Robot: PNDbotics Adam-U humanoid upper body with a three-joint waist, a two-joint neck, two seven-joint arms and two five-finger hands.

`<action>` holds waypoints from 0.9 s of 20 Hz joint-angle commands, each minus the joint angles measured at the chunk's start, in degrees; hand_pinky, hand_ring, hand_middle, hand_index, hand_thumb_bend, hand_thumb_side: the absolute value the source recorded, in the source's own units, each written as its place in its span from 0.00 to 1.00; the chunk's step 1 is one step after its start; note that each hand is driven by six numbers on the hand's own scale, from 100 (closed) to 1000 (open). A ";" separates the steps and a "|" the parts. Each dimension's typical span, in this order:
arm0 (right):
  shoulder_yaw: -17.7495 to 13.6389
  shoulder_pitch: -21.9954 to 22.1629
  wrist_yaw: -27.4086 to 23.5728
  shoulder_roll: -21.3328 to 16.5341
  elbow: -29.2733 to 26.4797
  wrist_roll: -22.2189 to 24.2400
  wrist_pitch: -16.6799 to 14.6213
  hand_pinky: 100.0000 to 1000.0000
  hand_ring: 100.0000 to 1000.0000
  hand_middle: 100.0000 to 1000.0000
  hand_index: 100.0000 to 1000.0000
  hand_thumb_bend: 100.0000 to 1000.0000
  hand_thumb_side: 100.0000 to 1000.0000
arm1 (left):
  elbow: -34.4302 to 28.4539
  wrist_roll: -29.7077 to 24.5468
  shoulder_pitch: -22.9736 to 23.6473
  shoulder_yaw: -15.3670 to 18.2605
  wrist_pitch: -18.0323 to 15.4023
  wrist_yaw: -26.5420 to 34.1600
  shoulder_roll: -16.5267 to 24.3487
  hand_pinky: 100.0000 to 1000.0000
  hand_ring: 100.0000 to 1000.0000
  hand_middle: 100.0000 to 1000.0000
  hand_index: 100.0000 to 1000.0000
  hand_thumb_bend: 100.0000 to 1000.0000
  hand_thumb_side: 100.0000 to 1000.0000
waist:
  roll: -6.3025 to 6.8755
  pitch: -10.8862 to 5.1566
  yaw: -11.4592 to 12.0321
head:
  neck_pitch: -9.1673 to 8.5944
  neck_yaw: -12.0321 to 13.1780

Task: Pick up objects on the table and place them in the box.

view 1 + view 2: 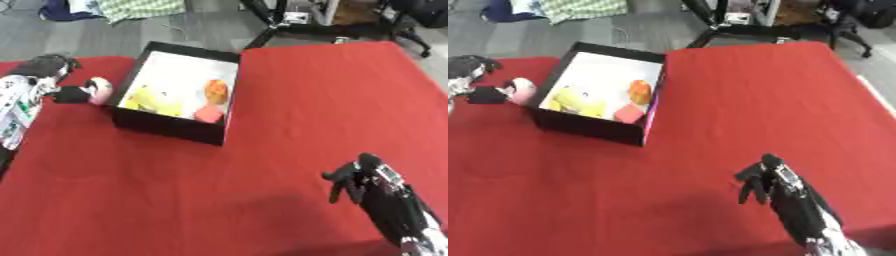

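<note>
A black box (172, 126) with a white inside stands at the back left of the red table (289, 110). In it lie a yellow soft thing (150, 98), an orange thing (216, 90) and a pink-red block (208, 114). Just left of the box's wall, my left hand (68, 94) is shut on a small pink and white object (99, 90), held a little above the cloth. My right hand (357, 181) hovers low at the front right, its fingers curled downward with nothing in them.
Beyond the table's far edge are a grey floor, a checked cloth (138, 8) and black stand legs (280, 26). The box's walls rise above the cloth.
</note>
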 commanded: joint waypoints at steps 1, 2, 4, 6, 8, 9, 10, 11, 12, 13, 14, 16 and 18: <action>-0.22 -0.45 0.12 -0.38 -0.60 0.08 -0.07 0.87 0.35 0.11 0.52 0.00 1.00 | 1.04 2.49 -0.57 0.99 0.37 -1.36 0.35 0.78 0.69 0.76 0.91 0.00 0.50 | -0.36 -0.45 -0.13 | -0.10 0.05; -0.22 -0.49 0.12 -0.36 -0.60 0.09 -0.05 0.87 0.35 0.11 0.52 0.00 1.00 | 1.62 3.13 -0.43 1.07 0.53 -1.62 0.15 0.78 0.69 0.76 0.91 0.00 0.47 | -0.38 -0.40 -0.17 | -0.10 0.03; -0.19 -0.57 0.11 -0.29 -0.62 0.12 -0.02 0.87 0.35 0.11 0.52 0.00 1.00 | 2.82 4.32 -0.19 1.20 0.72 -2.11 -0.33 0.77 0.69 0.76 0.91 0.00 0.42 | -0.42 -0.26 -0.27 | -0.10 -0.06; -0.18 -0.63 0.13 -0.23 -0.64 0.12 0.04 0.87 0.35 0.11 0.52 0.00 1.00 | 3.71 5.28 -0.07 1.21 0.62 -2.55 -0.76 0.77 0.68 0.75 0.90 0.00 0.38 | -0.46 -0.09 -0.33 | -0.10 -0.11; -0.14 -0.68 0.17 -0.15 -0.67 0.14 0.12 0.87 0.35 0.11 0.52 0.00 1.00 | 4.31 6.07 0.02 1.25 0.52 -2.73 -1.22 0.77 0.68 0.75 0.90 0.00 0.36 | -0.51 0.08 -0.37 | -0.10 -0.03; -0.11 -0.71 0.18 -0.10 -0.69 0.16 0.16 0.87 0.35 0.11 0.52 0.00 1.00 | 4.60 6.35 0.07 1.19 0.45 -2.82 -1.44 0.77 0.68 0.75 0.90 0.00 0.36 | -0.54 0.16 -0.39 | -0.10 0.02; -0.09 -0.73 0.20 -0.07 -0.69 0.18 0.21 0.87 0.35 0.11 0.52 0.00 1.00 | 4.87 6.54 0.12 1.11 0.34 -2.97 -1.70 0.77 0.68 0.74 0.90 0.00 0.36 | -0.55 0.23 -0.41 | -0.10 0.05; -0.07 -0.75 0.24 -0.03 -0.68 0.20 0.27 0.87 0.35 0.11 0.52 0.00 1.00 | 5.16 6.66 0.19 1.01 0.18 -3.15 -1.99 0.77 0.68 0.74 0.90 0.00 0.35 | -0.57 0.30 -0.41 | -0.10 0.04; -0.06 -0.78 0.27 0.01 -0.69 0.21 0.32 0.87 0.35 0.11 0.52 0.00 1.00 | 5.42 6.79 0.24 0.96 0.05 -3.34 -2.25 0.77 0.67 0.74 0.90 0.00 0.33 | -0.59 0.36 -0.42 | -0.10 0.01; -0.04 -0.81 0.28 0.04 -0.71 0.24 0.34 0.87 0.35 0.11 0.52 0.00 1.00 | 5.64 7.06 0.30 0.96 0.00 -3.54 -2.52 0.76 0.66 0.72 0.89 0.00 0.27 | -0.61 0.41 -0.44 | -0.10 -0.05; -0.03 -0.85 0.30 0.07 -0.72 0.25 0.37 0.87 0.35 0.11 0.52 0.00 1.00 | 5.83 7.54 0.36 1.00 0.02 -3.71 -2.76 0.76 0.64 0.70 0.88 0.00 0.21 | -0.63 0.46 -0.47 | -0.10 -0.08; -0.04 -0.92 0.31 0.14 -0.71 0.23 0.41 0.87 0.35 0.11 0.52 0.00 1.00 | 6.24 8.50 0.54 0.98 0.07 -3.83 -3.26 0.75 0.61 0.67 0.86 0.00 0.13 | -0.67 0.54 -0.53 | -0.10 -0.08; -0.04 -0.97 0.33 0.19 -0.70 0.23 0.46 0.87 0.35 0.11 0.52 0.00 1.00 | 6.65 8.99 0.67 0.83 -0.08 -3.92 -3.69 0.74 0.58 0.63 0.84 0.00 0.13 | -0.68 0.62 -0.57 | -0.10 -0.09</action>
